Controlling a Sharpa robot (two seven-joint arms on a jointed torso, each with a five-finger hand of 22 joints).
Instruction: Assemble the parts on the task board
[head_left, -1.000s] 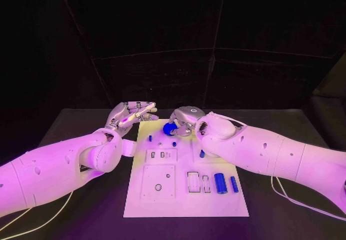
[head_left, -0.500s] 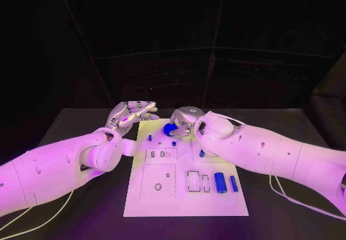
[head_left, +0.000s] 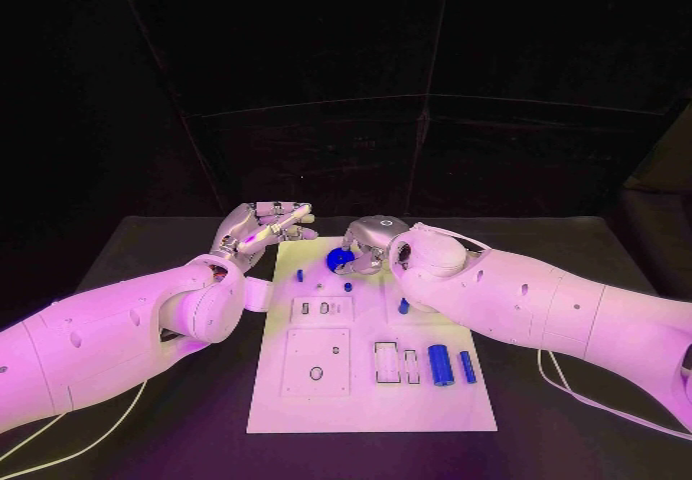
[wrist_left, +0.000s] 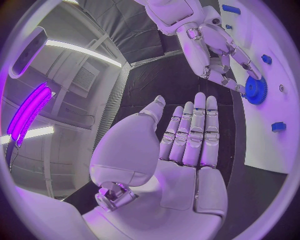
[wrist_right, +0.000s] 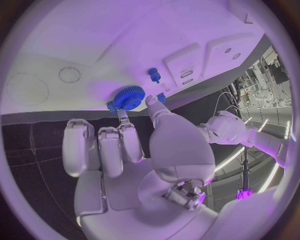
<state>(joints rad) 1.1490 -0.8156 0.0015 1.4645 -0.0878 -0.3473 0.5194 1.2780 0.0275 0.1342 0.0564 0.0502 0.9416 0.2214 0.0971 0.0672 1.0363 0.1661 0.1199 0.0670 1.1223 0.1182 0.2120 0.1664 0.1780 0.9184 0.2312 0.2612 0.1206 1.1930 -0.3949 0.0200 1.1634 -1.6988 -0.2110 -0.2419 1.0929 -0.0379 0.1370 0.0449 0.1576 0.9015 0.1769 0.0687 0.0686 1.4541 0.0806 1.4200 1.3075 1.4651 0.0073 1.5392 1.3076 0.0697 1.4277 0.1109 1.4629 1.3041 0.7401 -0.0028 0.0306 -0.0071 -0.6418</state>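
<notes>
A: Was any writing readable on the task board (head_left: 368, 405)?
B: None that I could read. The white board lay on the black table (head_left: 562, 400), under dark curtains.
A: And the hands?
B: The right hand (head_left: 372, 238) pinched a blue gear (wrist_right: 129, 97) at the board's far end. The left hand (head_left: 261, 229) held nothing, fingers straight, beside the board's far left corner.

Violet light washes the scene against a dark backdrop; wrist views bend strongly at their rims.
</notes>
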